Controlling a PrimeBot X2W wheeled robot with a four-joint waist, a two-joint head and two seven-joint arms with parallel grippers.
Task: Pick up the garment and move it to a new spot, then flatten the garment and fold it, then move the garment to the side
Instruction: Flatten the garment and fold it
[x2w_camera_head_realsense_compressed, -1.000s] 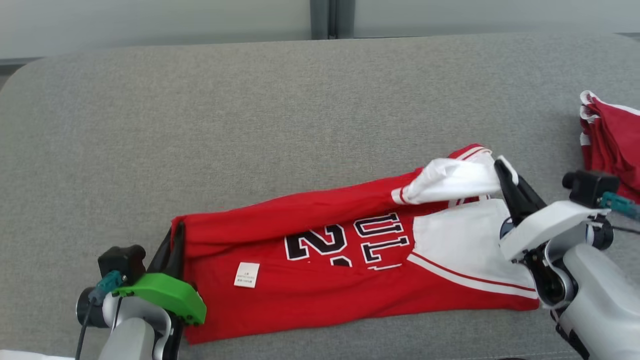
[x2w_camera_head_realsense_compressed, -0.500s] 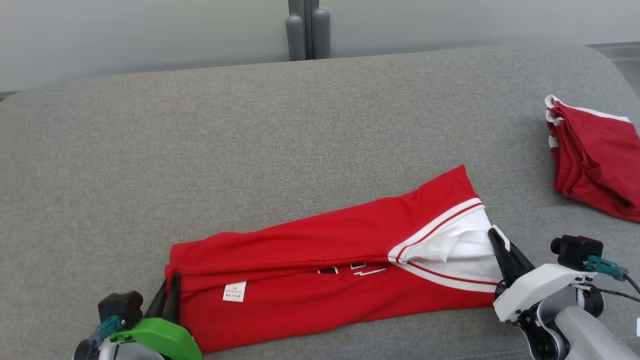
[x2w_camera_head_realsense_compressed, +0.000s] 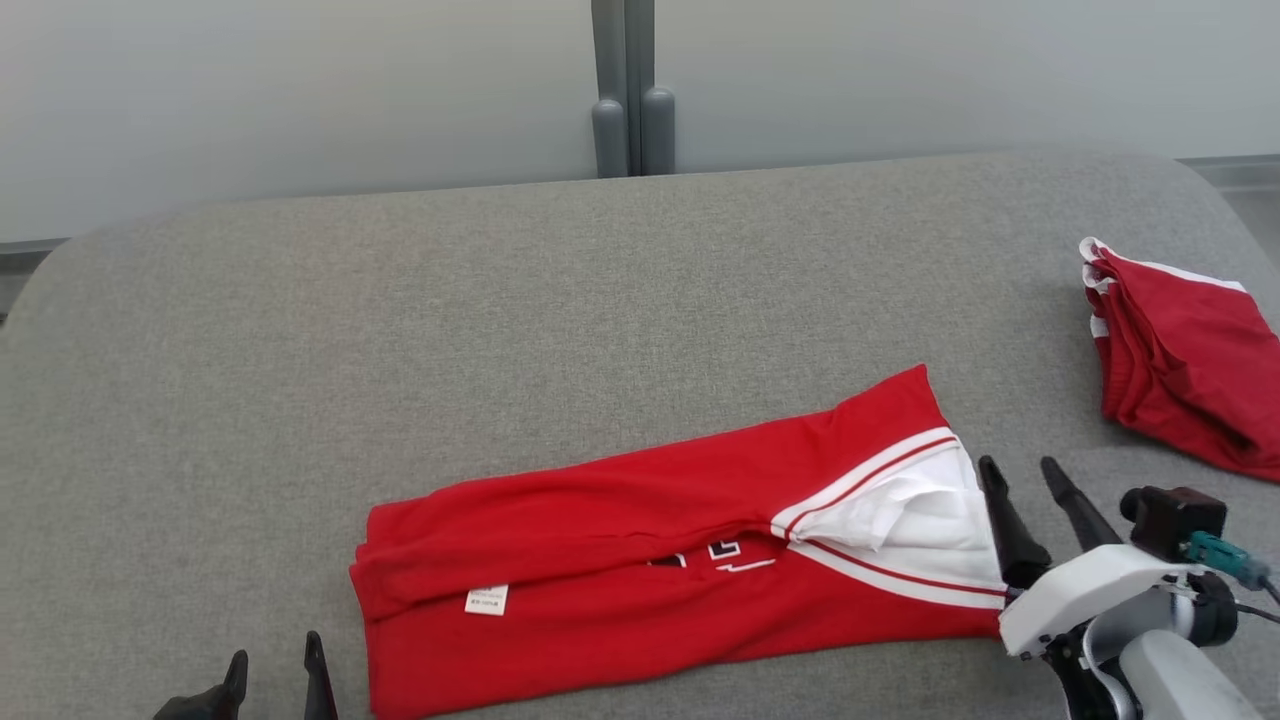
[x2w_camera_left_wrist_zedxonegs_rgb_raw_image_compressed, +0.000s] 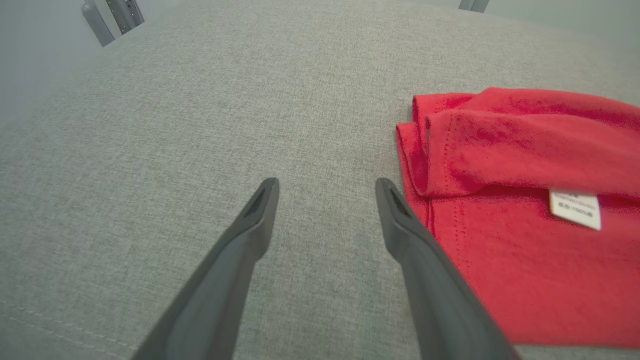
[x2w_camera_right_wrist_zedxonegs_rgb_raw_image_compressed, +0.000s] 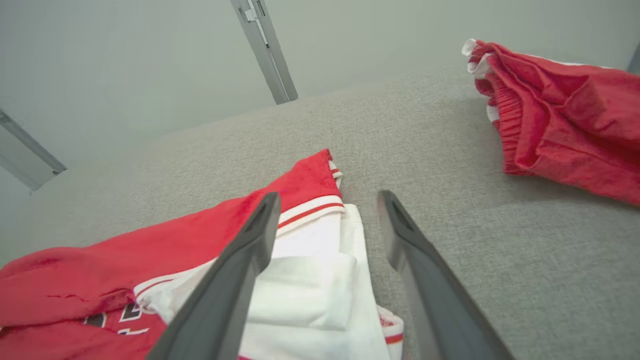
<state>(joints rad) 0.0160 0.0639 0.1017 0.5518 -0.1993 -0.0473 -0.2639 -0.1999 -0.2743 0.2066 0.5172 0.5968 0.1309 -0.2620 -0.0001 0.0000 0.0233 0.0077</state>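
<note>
While the folded garment (x2w_camera_head_realsense_compressed: 640, 570) lies on the grey surface (x2w_camera_head_realsense_compressed: 500, 300), the left gripper (x2w_camera_head_realsense_compressed: 275, 652) gapes wide beside it. The right gripper (x2w_camera_head_realsense_compressed: 1018, 465) gapes wide at its white end.

You can read nothing: the white tag (x2w_camera_head_realsense_compressed: 486, 600) on the red jersey (x2w_camera_head_realsense_compressed: 620, 500) is blurred, and its black chest lettering (x2w_camera_head_realsense_compressed: 725, 553) is mostly folded under.
</note>
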